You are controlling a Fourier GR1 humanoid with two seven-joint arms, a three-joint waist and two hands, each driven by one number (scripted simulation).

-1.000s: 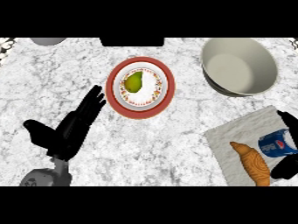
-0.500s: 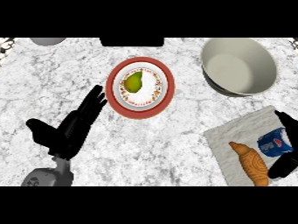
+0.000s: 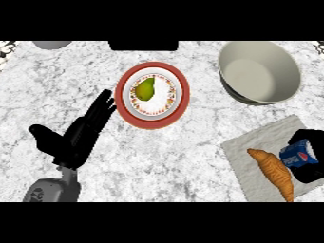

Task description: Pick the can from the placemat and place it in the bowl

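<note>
A blue can lies on the pale grey placemat at the lower right. My right hand is curled round it from the right side, hiding part of it. The beige bowl stands beyond the placemat, at the upper right, with nothing in it. My left hand rests open at the lower left, fingers pointing up and right, holding nothing.
An orange croissant lies on the placemat just left of the can. A red-rimmed plate with a green pear sits in the middle, close to my left fingertips. A grey object shows at the far left edge.
My right hand has closed further round the can and the can has shifted slightly. The left hand has stayed put.
</note>
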